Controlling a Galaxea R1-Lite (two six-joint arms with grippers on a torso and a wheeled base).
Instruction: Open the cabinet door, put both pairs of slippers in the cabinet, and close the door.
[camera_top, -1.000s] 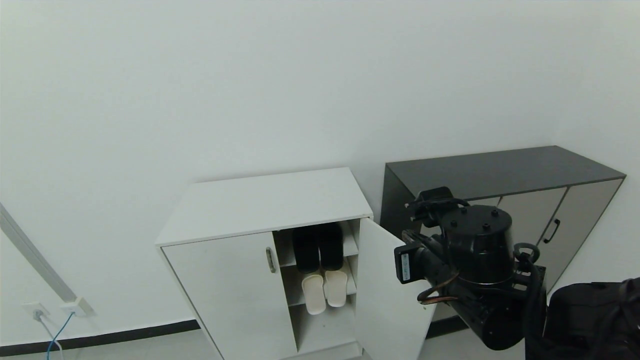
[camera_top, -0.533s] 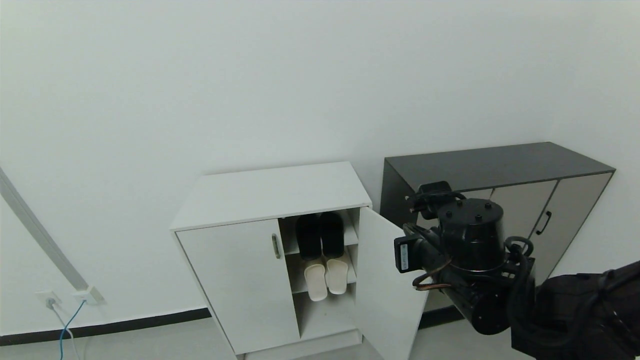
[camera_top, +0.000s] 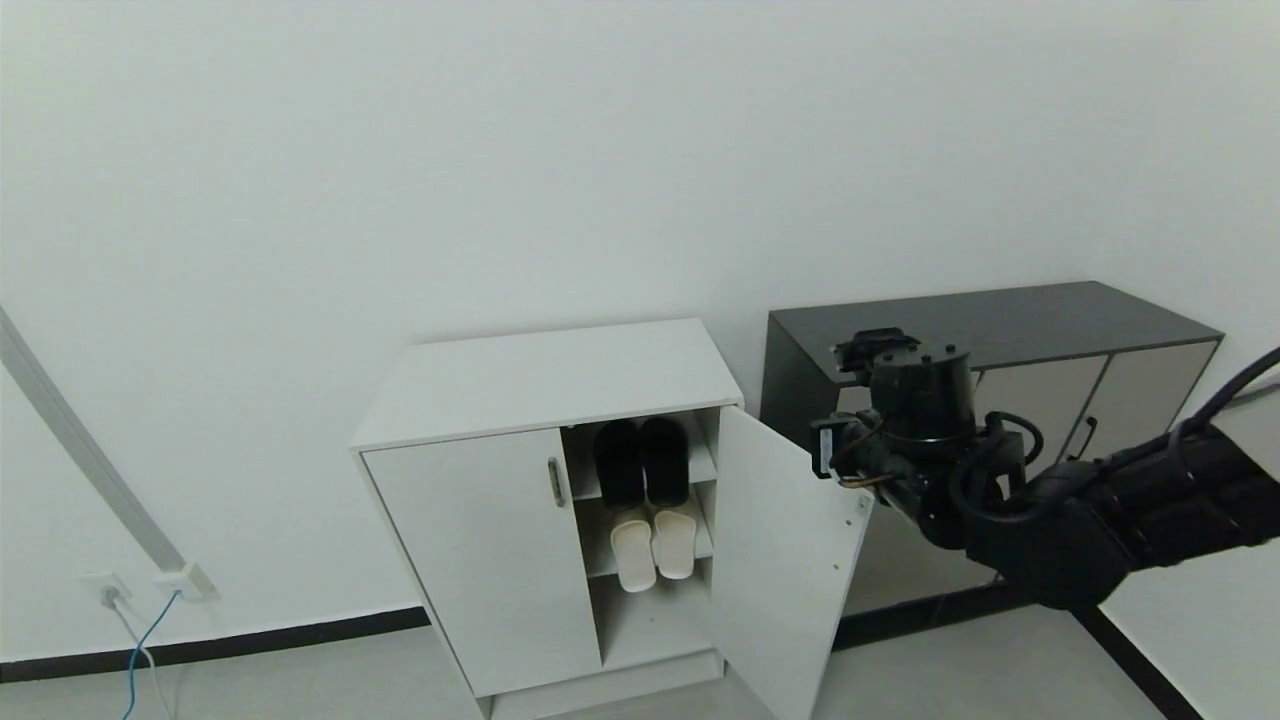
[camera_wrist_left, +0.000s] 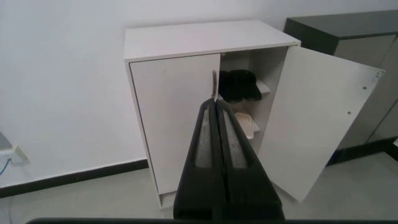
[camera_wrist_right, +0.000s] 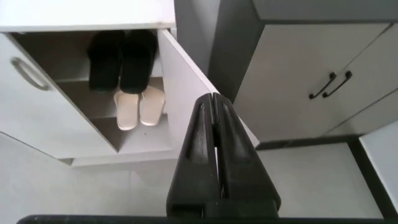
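Black slippers (camera_top: 642, 462) on upper shelf, white slippers (camera_top: 654, 545) on shelf below; both pairs inside cabinet (camera_top: 550, 380). Door (camera_top: 785, 560) stands wide open. Whole head view shifted: camera moved. Right arm now stretched further out; right hand (camera_wrist_right: 214, 99) closed, empty, near door's free edge. Left hand (camera_wrist_left: 214, 102) closed, empty. Judgement: only door closing remains.

White cabinet (camera_top: 545, 385) with right door (camera_top: 780, 560) open: black slippers (camera_top: 642, 462) on top shelf, white slippers (camera_top: 654, 546) on shelf below, right arm (camera_top: 920, 450) near door's outer edge.
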